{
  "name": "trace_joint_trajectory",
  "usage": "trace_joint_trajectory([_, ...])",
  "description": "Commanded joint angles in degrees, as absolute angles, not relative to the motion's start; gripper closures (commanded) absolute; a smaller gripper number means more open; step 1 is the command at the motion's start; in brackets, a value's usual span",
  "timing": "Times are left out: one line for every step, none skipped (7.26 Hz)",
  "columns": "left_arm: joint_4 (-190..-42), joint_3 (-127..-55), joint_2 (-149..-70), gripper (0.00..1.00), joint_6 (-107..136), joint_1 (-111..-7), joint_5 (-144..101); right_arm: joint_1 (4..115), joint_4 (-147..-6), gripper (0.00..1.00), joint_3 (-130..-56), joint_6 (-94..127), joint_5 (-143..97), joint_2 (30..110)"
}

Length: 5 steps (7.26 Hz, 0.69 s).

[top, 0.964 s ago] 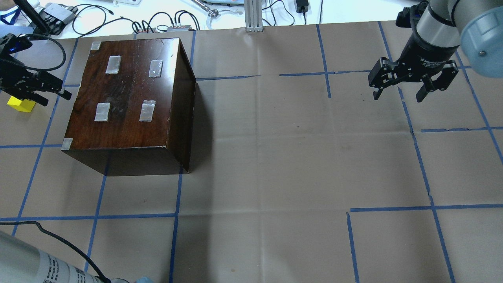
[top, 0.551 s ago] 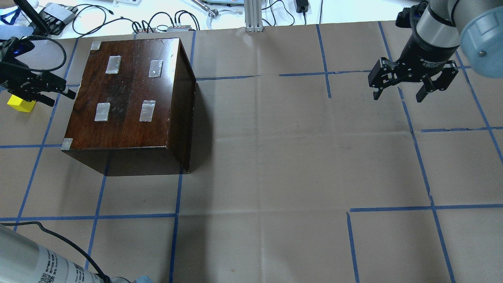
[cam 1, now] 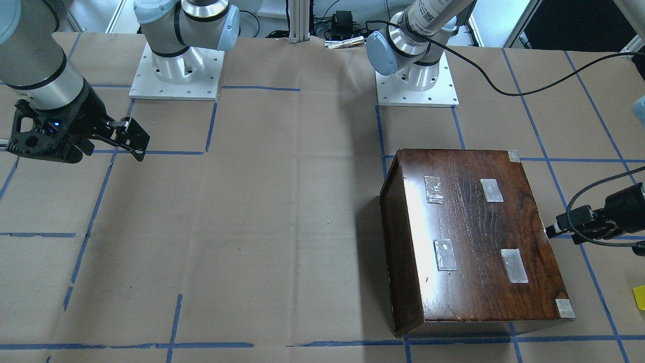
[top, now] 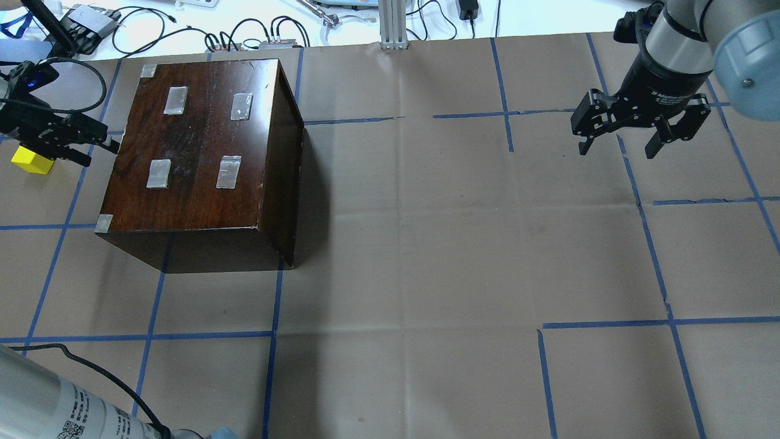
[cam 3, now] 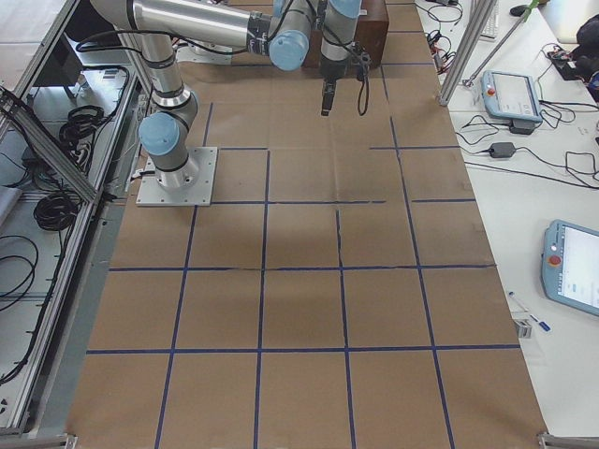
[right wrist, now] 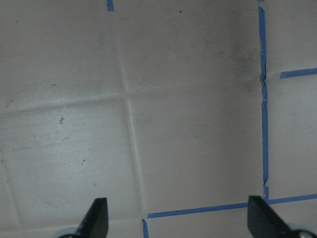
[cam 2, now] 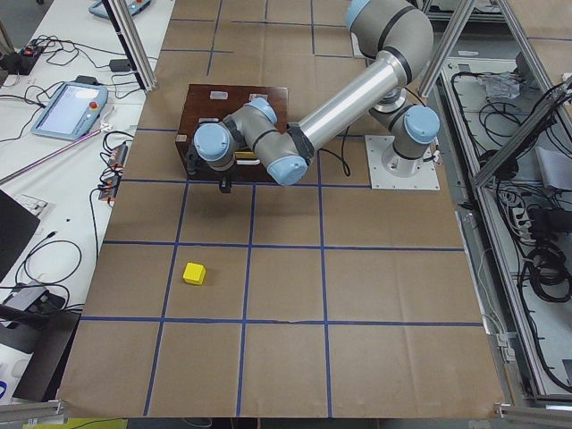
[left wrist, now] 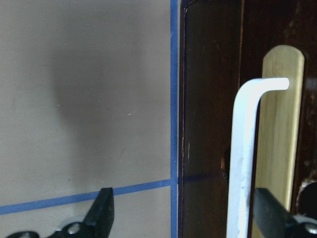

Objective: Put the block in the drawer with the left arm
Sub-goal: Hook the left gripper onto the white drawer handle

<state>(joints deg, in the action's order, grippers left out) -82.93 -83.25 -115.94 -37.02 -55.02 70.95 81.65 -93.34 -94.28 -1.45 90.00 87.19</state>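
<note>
Shifted from over the block [top: 28, 160] toward the box [top: 201, 146], left end effector [top: 99, 152], fingers spread, straddles the closed drawer's [left wrist: 210, 124] horizontal handle [left wrist: 242, 158]; block sits on the surface just behind it.

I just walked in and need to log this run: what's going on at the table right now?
The left gripper, open and empty, is at the side of the dark wooden box, facing a white handle on the box's front. No drawer is pulled out yet. The yellow block lies on the paper-covered table beside that gripper, not picked up. The right gripper hangs open far across the table, holding nothing.
</note>
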Motion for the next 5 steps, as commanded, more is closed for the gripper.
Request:
trace_joint_trajectory([-82.88, -83.23, -116.54, 0.01, -37.09, -55.02, 69.96, 81.65, -93.34, 0.0, -94.31, -1.49, 90.0, 87.19])
trace_joint_trajectory([-82.88, -83.49, -116.72, 0.01, -37.09, -55.11, 70.05, 81.65, -93.34, 0.0, -94.31, -1.41, 90.0, 87.19])
trace_joint_trajectory([-82.88, -83.58, -116.72, 0.01, -37.09, -55.19, 70.05, 81.65, -93.34, 0.0, -94.31, -1.49, 90.0, 87.19])
trace_joint_trajectory([-82.88, -83.67, -116.81, 0.01, -37.09, -55.28, 69.96, 81.65, -93.34, 0.0, -94.31, -1.41, 90.0, 87.19])
trace_joint_trajectory([-82.88, -83.67, -116.89, 0.01, -37.09, -55.37, 70.05, 81.65, -93.34, 0.0, -94.31, -1.49, 90.0, 87.19])
